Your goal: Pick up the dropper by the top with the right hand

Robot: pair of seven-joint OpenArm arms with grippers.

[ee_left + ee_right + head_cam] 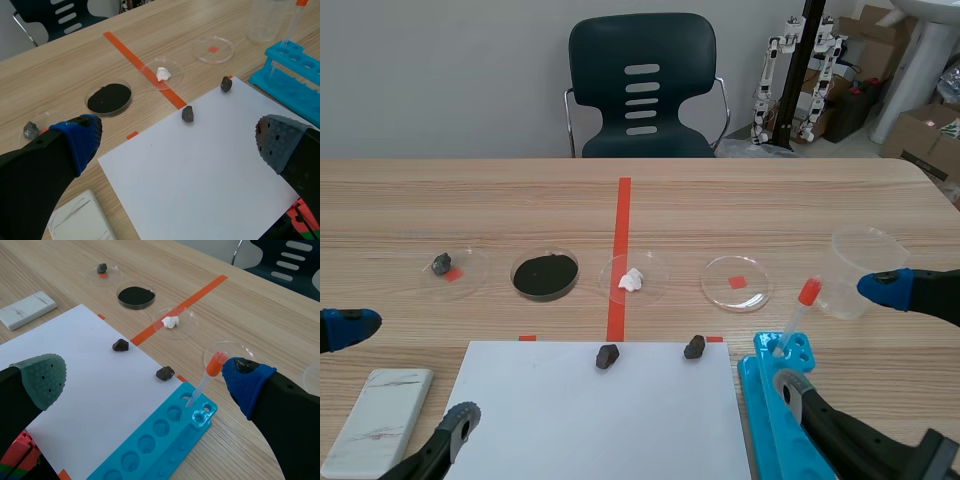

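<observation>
Right gripper [146, 381] wide, empty; dropper [202, 386] leans near-upright in rack [150, 446] end hole, orange bulb [216, 363] just beside gripper's blue pad [246, 382].

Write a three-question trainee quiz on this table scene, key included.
1. True or false: the right gripper is shut on the dropper.
2. The dropper stands in: A) the blue rack; B) a glass jar; C) a metal bowl.
3. Fill in: ___ dark stones lie on the white paper.
Key: 1 false; 2 A; 3 two.
</observation>
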